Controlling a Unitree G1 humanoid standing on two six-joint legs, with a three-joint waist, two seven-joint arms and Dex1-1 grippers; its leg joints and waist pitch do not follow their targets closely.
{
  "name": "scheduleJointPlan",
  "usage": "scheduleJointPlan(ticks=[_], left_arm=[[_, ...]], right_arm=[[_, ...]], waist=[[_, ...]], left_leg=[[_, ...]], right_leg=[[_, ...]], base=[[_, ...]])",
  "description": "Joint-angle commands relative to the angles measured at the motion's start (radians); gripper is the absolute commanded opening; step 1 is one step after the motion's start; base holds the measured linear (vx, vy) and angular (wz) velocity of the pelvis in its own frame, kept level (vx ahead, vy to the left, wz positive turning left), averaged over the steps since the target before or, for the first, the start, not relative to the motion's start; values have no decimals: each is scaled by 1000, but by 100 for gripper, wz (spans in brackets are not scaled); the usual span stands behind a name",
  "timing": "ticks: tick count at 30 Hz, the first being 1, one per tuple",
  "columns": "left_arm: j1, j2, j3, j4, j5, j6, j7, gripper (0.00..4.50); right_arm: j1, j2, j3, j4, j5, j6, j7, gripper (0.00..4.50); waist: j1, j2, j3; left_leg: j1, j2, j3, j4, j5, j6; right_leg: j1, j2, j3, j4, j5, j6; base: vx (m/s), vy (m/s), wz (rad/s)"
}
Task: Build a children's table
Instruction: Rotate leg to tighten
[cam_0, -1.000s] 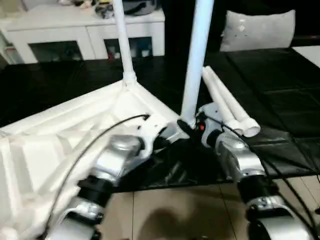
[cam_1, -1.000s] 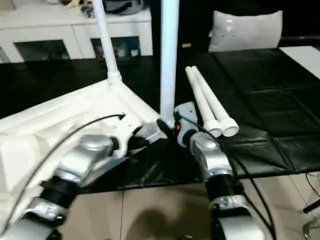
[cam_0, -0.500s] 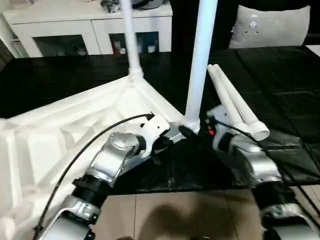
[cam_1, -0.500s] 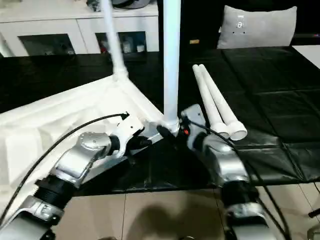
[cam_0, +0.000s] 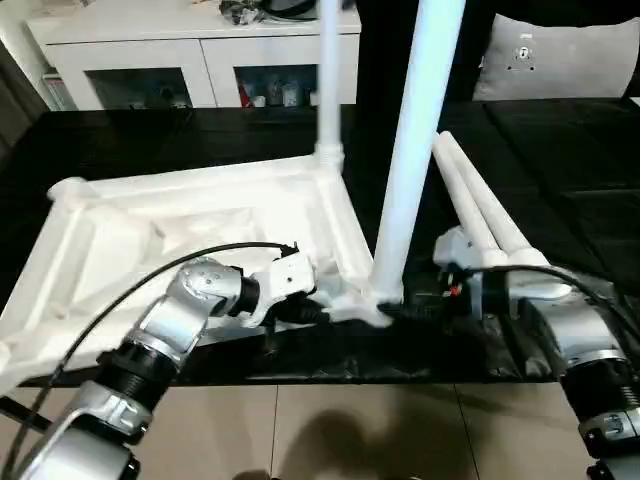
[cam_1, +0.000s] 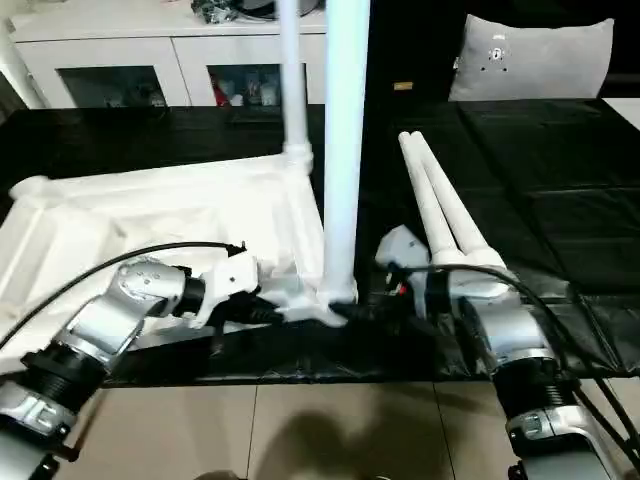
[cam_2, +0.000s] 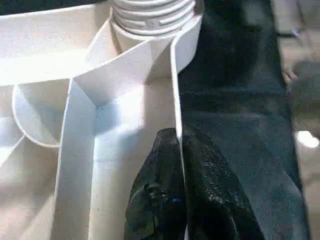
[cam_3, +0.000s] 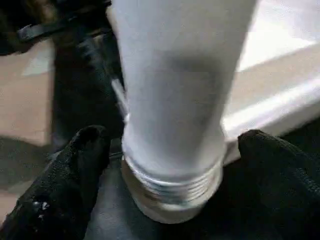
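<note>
Behind stands a cabinet (cam_0: 200, 60); left end effector (cam_2: 180, 195) pinches table rim (cam_2: 175, 100); right end effector (cam_3: 170, 175) gapes around leg (cam_3: 175, 90).

Your left gripper (cam_2: 181, 192) pinches the thin outer rim of the children's table (cam_2: 75, 55) — black fingers (cam_2: 155, 200) pressed together either side of that wall. Straight ahead of the fingertips sits a leg's threaded base (cam_2: 152, 15) in its corner socket; black mat (cam_2: 235, 85) lies beside.

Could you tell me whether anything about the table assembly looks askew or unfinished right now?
The near leg leans slightly, and threads show above its corner socket, so it looks partly screwed in. Two legs lie loose on the black mat.
</note>
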Motion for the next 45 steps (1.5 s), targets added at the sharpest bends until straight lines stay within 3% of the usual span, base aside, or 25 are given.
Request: scheduleJointPlan(ticks=[1, 8, 11, 14, 15, 23, 28, 30, 31, 32, 33, 34, 35, 36, 37, 39, 42, 43, 44, 45], left_arm=[[-5, 18, -53, 2, 9, -42, -80, 0], [-14, 30, -84, 9, 4, -93, -170, 0], [-20, 23, -90, 21, 3, -112, -176, 0], [-20, 21, -92, 23, 3, -116, -180, 0], [-19, 21, -92, 23, 2, -116, -181, 0], [-6, 20, -92, 26, 2, -120, -181, 0], [18, -13, -52, -12, -25, -7, -107, 0], [42, -47, -19, -62, -47, 95, -34, 0], [52, -63, -9, -88, -51, 143, 0, 0], [60, -78, 1, -111, -55, 181, 29, 0], [62, -82, 3, -115, -56, 189, 35, 0], [72, -127, 21, -151, -59, 265, 102, 0], [74, -164, 32, -166, -58, 311, 154, 0], [71, -187, 39, -166, -54, 330, 189, 0], [70, -195, 42, -166, -52, 336, 201, 0], [53, -262, 63, -147, -29, 365, 307, 0], [-6, -401, 131, -74, 13, 385, 569, 0], [-9, -408, 134, -72, 15, 385, 582, 0], [-14, -421, 140, -69, 19, 387, 606, 0], [-19, -433, 142, -68, 20, 386, 620, 0]], right_arm=[[-24, -12, 15, -18, 9, -9, 47, 448], [-23, -18, 40, -37, 42, 9, 140, 392], [-16, -12, 48, -40, 44, 9, 159, 352], [-11, -9, 52, -45, 45, 11, 163, 339], [-9, -8, 53, -46, 45, 11, 165, 315], [10, -5, 63, -55, 45, 25, 173, 269], [36, 21, 53, -75, 51, 71, 102, 266], [43, 77, 28, -72, 35, 130, -44, 266], [42, 109, 14, -62, 24, 159, -122, 266], [36, 137, 1, -48, 15, 180, -194, 266], [35, 143, -2, -44, 13, 184, -209, 266], [18, 204, -32, -3, -1, 204, -345, 266], [6, 243, -47, 24, -13, 212, -434, 266], [1, 262, -55, 36, -17, 215, -476, 266], [-1, 269, -58, 40, -18, 217, -491, 265], [-17, 322, -81, 72, -28, 234, -604, 265], [-60, 423, -154, 144, -23, 246, -831, 265], [-62, 428, -160, 148, -22, 243, -841, 265], [-67, 439, -173, 156, -20, 236, -861, 300], [-71, 449, -184, 162, -18, 228, -876, 300]], waist=[[3, -17, -68], [15, -19, -67], [17, -20, -68], [18, -21, -68], [18, -21, -68], [18, -22, -68], [18, -22, -66], [11, -24, -59], [6, -25, -52], [1, -25, -50], [-9, -26, -47], [-15, -26, -46], [-38, -25, -44], [-47, -27, -43], [-58, -26, -45], [-72, -27, -44], [-79, -24, -44], [-81, -25, -45], [-81, -22, -46], [-81, -21, -48]], left_leg=[[3, 39, -4, -66, -146, 110], [4, 41, -3, -66, -148, 101], [5, 40, -3, -66, -150, 94], [3, 40, -3, -66, -148, 93], [4, 40, -3, -66, -145, 92], [3, 39, -3, -66, -147, 88], [2, 40, -3, -67, -143, 82], [3, 39, -3, -72, -176, 67], [9, 35, -4, -76, -227, 53], [11, 34, -6, -78, -247, 39], [12, 29, -9, -79, -271, 20], [13, 27, -11, -79, -287, 15], [10, 25, -17, -80, -312, -5], [14, 22, -17, -78, -326, -5], [20, 18, -17, -74, -342, -1], [14, 17, -19, -75, -346, 14], [27, 12, -15, -69, -361, 21], [29, 12, -17, -70, -370, 21], [30, 12, -17, -70, -378, 26], [26, 14, -19, -73, -380, 34]], right_leg=[[62, -52, 52, -52, -218, -222], [59, -54, 55, -52, -242, -218], [59, -55, 55, -54, -256, -210], [60, -54, 55, -53, -260, -206], [59, -54, 54, -53, -261, -205], [59, -54, 54, -55, -278, -197], [60, -54, 56, -54, -283, -195], [59, -54, 55, -61, -348, -179], [55, -53, 51, -76, -446, -152], [55, -54, 50, -77, -484, -140], [56, -55, 47, -85, -547, -111], [55, -56, 44, -90, -579, -98], [55, -57, 36, -97, -622, -73], [51, -54, 31, -105, -641, -62], [48, -53, 27, -112, -657, -52], [52, -49, 20, -118, -642, -45], [39, -45, 15, -129, -638, -46], [39, -43, 11, -132, -630, -43], [40, -43, 9, -132, -627, -40], [45, -45, 9, -131, -606, -41]], base=[[0, 0, 0], [0, 0, 0], [0, 0, 0], [0, 0, 0], [0, 0, 0], [0, 0, 0], [0, 0, 0], [0, 0, 0], [0, 0, 0], [0, 0, 0], [0, 0, 0], [0, 0, 0], [0, 0, 0], [0, 0, 0], [0, 0, 0], [0, 0, 0], [0, 0, 0], [0, 0, 0], [0, 0, 0], [0, 0, 0]])
